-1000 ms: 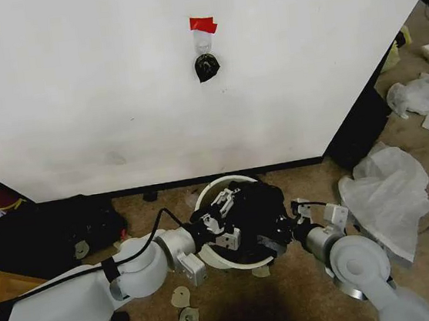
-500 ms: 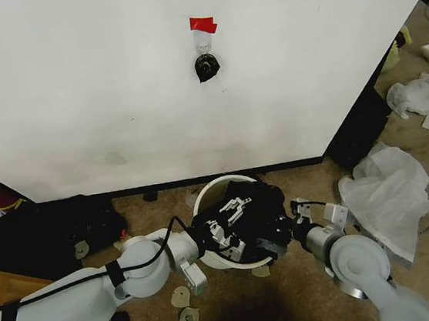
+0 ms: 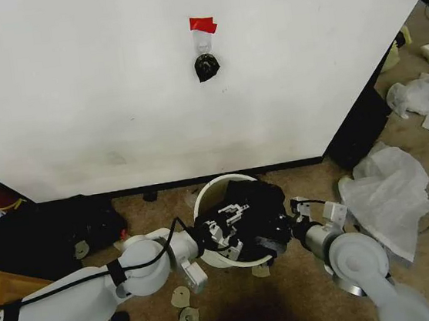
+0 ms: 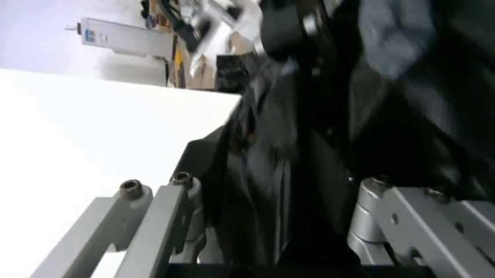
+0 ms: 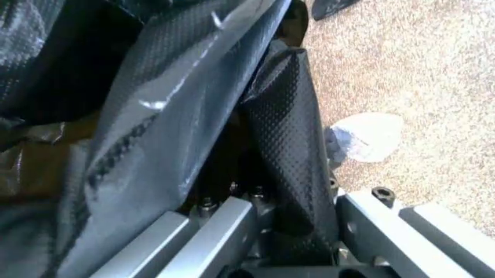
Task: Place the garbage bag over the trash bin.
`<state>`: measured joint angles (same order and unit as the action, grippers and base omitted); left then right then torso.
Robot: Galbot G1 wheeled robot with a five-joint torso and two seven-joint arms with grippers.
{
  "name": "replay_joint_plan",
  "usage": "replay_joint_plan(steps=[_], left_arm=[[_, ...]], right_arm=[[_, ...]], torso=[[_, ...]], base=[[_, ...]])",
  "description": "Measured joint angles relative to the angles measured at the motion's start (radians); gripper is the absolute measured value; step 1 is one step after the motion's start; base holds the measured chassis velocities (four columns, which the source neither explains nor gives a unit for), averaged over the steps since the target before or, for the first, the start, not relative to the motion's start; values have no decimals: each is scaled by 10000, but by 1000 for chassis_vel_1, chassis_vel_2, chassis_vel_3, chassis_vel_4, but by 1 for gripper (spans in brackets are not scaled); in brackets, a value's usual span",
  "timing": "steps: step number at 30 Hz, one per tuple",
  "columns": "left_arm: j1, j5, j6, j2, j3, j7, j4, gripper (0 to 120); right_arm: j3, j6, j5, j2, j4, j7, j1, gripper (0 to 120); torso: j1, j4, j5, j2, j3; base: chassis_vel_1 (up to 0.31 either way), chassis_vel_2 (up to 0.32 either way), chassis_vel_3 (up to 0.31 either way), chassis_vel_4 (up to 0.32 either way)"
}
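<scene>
Garbage bag (image 3: 257, 211), a bunch of black film, lies heaped across the right half of the trash bin (image 3: 203, 200), which stands on the carpet (image 3: 307, 289) against the foot of the white wall (image 3: 113, 87). Most of the cream rim is bare; only the right side is under plastic.

Biggest risk, as I judge it, is the bin itself: it is light and free-standing, and two arms pulling the film in different directions could tip it or drag it across the carpet. Next, the film could tear or slip, since it looks thin and is bunched, not spread. Last, the bag's mouth may not be found at all if the hands hold folded layers instead of one edge.

The left hand (image 3: 225, 220) is over the bin's opening, buried in the bag; its wrist view shows black film running between its two fingers (image 4: 147, 220), which stand apart, so I cannot say it grips anything. The right hand (image 3: 279, 234) is at the bin's right rim, and its wrist view shows a twisted strand of film (image 5: 290, 168) pinched between its fingers (image 5: 205, 231), clamped on the bag.

Hidden: the bin's right rim, its inside, and where the bag's open edge lies. Pale scraps (image 3: 182, 296) on the carpet are too small to identify.
</scene>
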<state>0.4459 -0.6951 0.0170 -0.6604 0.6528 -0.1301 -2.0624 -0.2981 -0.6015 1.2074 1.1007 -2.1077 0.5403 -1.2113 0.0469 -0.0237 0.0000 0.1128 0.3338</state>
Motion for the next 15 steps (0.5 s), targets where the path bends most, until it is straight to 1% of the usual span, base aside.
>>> replay_joint_plan(steps=[2,4,9,11,13,14,15], left_arm=[[-31,31,-32,-54,51,4,20,39],[-104,91,-40,-131,117,4,75,44],[-217,199,-1,-164,138,-104,143,45],[-225,220,30,-156,151,-138,143,41],[-226,279,103,-141,157,-167,139,30],[-226,279,103,-141,157,-167,139,30],[-223,314,122,-135,157,-169,135,26]], right_arm=[[6,-7,16,1,9,17,9,0],[0,-8,39,2,10,28,4,0],[-53,-10,58,-15,-27,30,-60,0],[-61,-10,58,-16,-43,29,-71,0],[-66,-10,58,-11,-53,29,-68,0],[-66,-10,58,-11,-53,29,-68,0],[-63,-10,57,-9,-53,29,-65,0]], torso=[[0,0,0,0,0],[0,0,0,0,0],[0,-1,1,0,0],[0,0,1,0,0],[0,0,0,0,0],[0,0,0,0,0],[0,0,0,0,0]], base=[[0,0,0,0],[0,0,0,0],[0,0,0,0],[0,0,0,0],[0,0,0,0],[0,0,0,0],[0,0,0,0]])
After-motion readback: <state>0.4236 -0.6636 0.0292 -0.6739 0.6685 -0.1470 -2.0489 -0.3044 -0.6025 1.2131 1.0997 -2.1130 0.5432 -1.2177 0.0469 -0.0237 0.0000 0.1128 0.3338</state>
